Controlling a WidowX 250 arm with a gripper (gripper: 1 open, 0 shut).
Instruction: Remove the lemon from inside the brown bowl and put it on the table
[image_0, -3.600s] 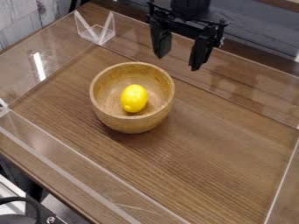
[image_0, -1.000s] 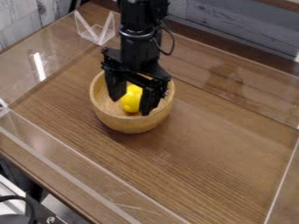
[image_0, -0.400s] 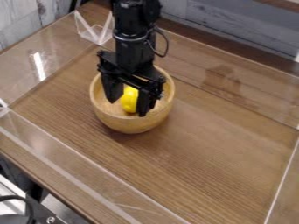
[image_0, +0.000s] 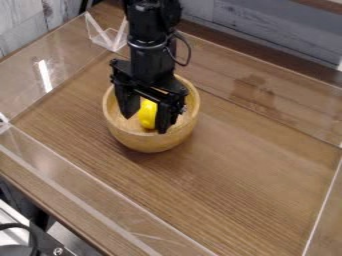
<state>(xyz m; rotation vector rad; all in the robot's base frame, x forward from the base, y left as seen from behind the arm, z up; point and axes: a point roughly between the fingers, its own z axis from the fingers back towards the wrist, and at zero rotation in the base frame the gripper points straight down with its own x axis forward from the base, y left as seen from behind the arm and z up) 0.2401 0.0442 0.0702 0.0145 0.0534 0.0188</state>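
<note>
Clear folded acrylic piece (image_0: 107, 33) at the back-left.

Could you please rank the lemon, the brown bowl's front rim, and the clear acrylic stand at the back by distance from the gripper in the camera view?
1. Lemon, between the fingers of the gripper.
2. Brown bowl front rim, just below it.
3. Clear acrylic stand, back left of the table.

Gripper (image_0: 144, 112) points straight down into brown bowl (image_0: 183, 131), fingers (image_0: 123, 106) spread either side of lemon (image_0: 146, 117); can't tell if pads touch it. Lemon sits inside bowl, partly hidden by gripper body. Bowl rests on dark wood-grain table (image_0: 254, 160), approx centre-left. Clear acrylic walls (image_0: 80, 195) along table edges; small clear acrylic stand (image_0: 107, 33) at back, w/ arm rising beside it.
</note>
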